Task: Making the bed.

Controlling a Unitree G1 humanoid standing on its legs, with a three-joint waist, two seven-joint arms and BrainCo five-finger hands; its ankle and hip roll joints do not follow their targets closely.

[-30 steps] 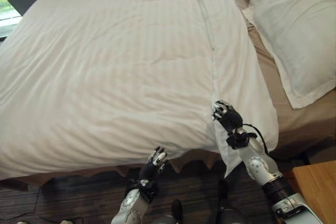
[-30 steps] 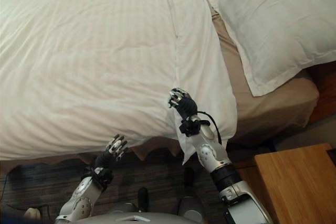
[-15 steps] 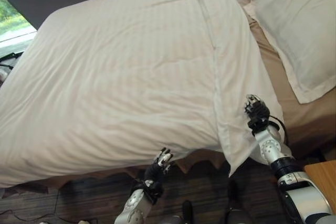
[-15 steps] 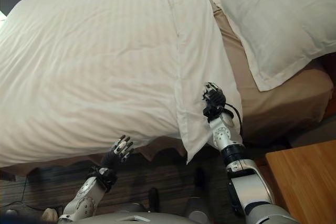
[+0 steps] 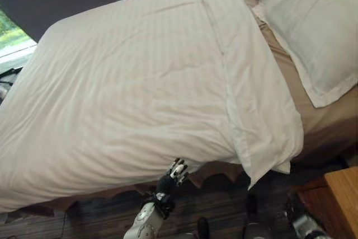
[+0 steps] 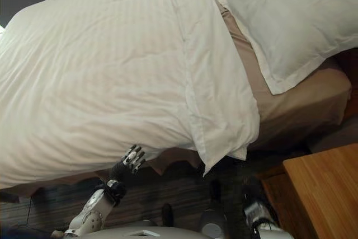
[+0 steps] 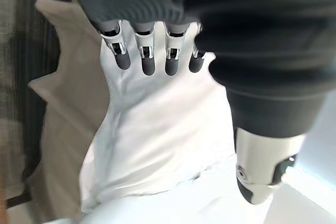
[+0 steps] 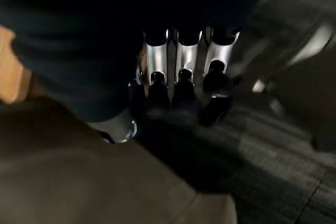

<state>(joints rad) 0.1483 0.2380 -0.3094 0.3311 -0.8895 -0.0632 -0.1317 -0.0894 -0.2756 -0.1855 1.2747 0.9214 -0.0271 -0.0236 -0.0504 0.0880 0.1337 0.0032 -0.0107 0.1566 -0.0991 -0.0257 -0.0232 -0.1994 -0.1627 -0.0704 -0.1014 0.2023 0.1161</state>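
Left robot hand (image 5: 175, 172) hovers just over the duvet's (image 5: 123, 88) hanging edge, fingers (image 7: 146, 56) straight, nothing held. Right robot hand (image 8: 181, 85) hangs low by the floor, fingers curled, empty. The duvet lies spread over the bed (image 6: 302, 110), pillow (image 5: 313, 26) beside its folded top.

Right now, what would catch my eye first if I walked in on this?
The big white striped duvet spread over the bed, its corner hanging off the near edge. A white pillow lies at the head on the tan sheet. The robot's left hand reaches forward and down, fingers straight, just over the duvet's edge.
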